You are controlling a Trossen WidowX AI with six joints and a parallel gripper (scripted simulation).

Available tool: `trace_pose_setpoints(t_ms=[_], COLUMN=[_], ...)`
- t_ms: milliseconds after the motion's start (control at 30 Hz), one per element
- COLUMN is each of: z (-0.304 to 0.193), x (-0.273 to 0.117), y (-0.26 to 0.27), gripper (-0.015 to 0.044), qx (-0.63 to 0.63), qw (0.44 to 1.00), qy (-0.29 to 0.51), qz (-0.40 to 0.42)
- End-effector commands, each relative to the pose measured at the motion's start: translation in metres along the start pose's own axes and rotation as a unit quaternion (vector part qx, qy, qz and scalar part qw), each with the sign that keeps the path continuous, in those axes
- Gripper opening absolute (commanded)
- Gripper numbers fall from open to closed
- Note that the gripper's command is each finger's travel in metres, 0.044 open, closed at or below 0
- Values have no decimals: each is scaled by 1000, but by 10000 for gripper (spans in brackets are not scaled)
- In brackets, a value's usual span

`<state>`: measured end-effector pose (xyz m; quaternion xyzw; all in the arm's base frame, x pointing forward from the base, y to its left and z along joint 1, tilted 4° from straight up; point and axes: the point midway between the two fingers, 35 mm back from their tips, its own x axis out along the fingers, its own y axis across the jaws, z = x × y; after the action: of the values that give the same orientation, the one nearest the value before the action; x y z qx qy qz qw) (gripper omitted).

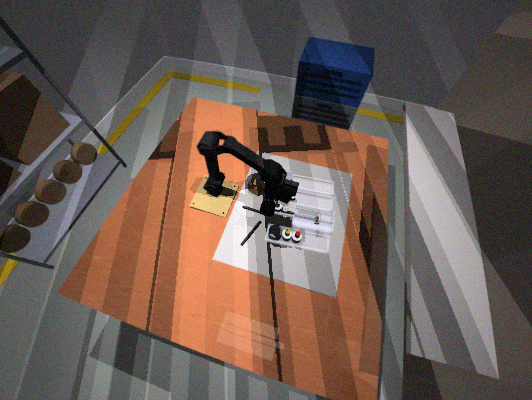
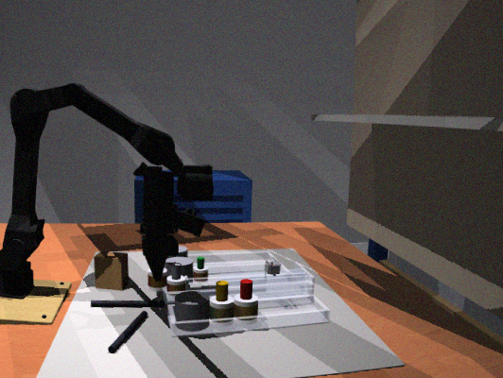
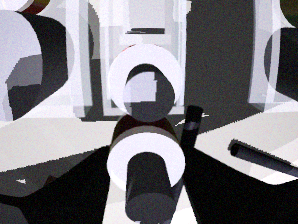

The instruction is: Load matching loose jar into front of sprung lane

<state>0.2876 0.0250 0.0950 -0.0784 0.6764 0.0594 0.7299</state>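
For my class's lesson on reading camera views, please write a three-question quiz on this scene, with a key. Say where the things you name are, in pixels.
1. Multiple choice: What is between the fingers of the gripper (image 2: 157,279) (image 3: 146,170)?
a) a rod
b) a jar (image 3: 116,167)
c) the wooden block (image 2: 112,271)

2. True or false: The yellow-topped jar (image 1: 287,233) (image 2: 221,302) and the red-topped jar (image 1: 297,235) (image 2: 246,302) stand in the same lane.

3. Fill in the blank: The small top on the jar (image 2: 200,271) in the lane farthest from the exterior camera's viewpoint is coloured ____.

Key: 1 b; 2 true; 3 green
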Motion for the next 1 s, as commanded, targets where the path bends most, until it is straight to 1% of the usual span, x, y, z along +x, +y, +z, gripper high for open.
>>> trace_pose_setpoints(t_ms=[0,967], z=[8,18], x=[-3,-5], y=[-1,-1], gripper=[0,0], qx=[2,2], qw=[1000,1000], qy=[-13,-13], qz=[-2,-2])
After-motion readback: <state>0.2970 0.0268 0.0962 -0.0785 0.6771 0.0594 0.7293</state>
